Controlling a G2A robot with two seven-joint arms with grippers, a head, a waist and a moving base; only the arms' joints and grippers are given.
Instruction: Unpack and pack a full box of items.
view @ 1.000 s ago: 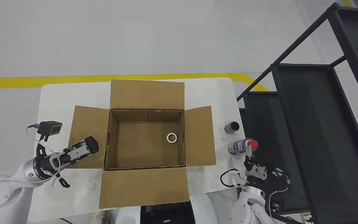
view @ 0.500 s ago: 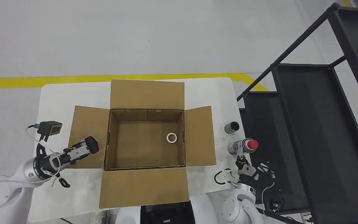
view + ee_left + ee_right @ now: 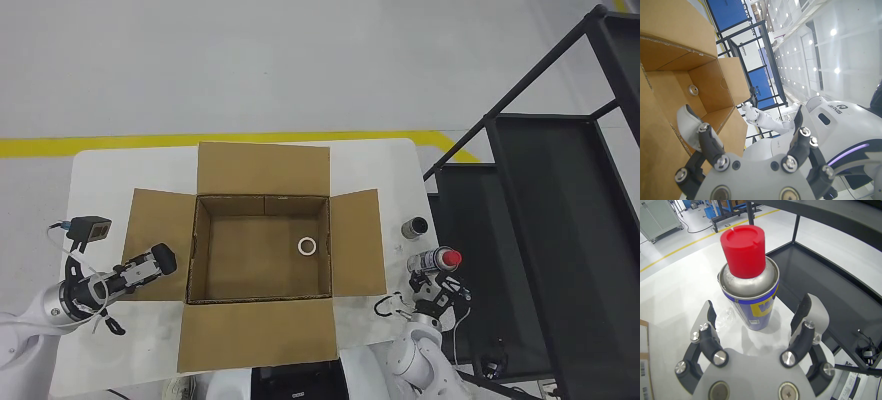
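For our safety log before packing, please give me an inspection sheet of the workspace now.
Surface: white table.
Job's things: open cardboard box holding a metal ring; spray can and small dark canister standing beside its right flap.
Clutter: crumpled clear plastic by the spray can; black cable with adapter on the rack.
Grippers: left gripper at the left flap, jaws open; right gripper facing the spray can, jaws open, not touching.
Cables: cable loop at the right wrist.
Surroundings: black rack, yellow floor line.

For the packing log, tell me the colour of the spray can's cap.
Red. The cap shows best in the right wrist view.
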